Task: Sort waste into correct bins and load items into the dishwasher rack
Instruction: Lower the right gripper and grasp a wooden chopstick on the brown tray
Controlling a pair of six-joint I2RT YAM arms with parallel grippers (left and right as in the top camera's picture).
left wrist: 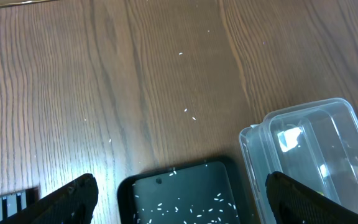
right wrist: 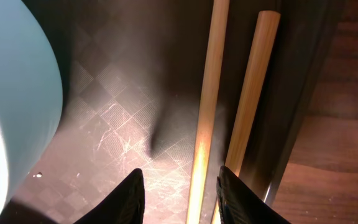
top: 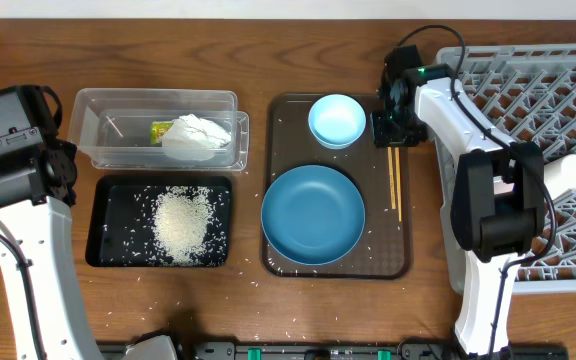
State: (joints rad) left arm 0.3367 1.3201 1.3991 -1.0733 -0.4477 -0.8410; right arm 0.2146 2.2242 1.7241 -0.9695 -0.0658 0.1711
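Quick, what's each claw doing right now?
Left gripper: open, empty.
Right gripper: jaws astride one chopstick; whether it grips cannot be told.

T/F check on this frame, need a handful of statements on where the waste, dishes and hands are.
1. The tissue lies in the clear tub. True.
2. The rice pile sits in the clear tub. False: it is in the black tray.
3. The chopsticks are in the rack. False: they lie on the brown serving tray, one end under the right hand.
4. The left hand is open and empty. True.
5. The light-blue bowl is nested inside the dark-blue bowl. False: it sits beside it on the serving tray.
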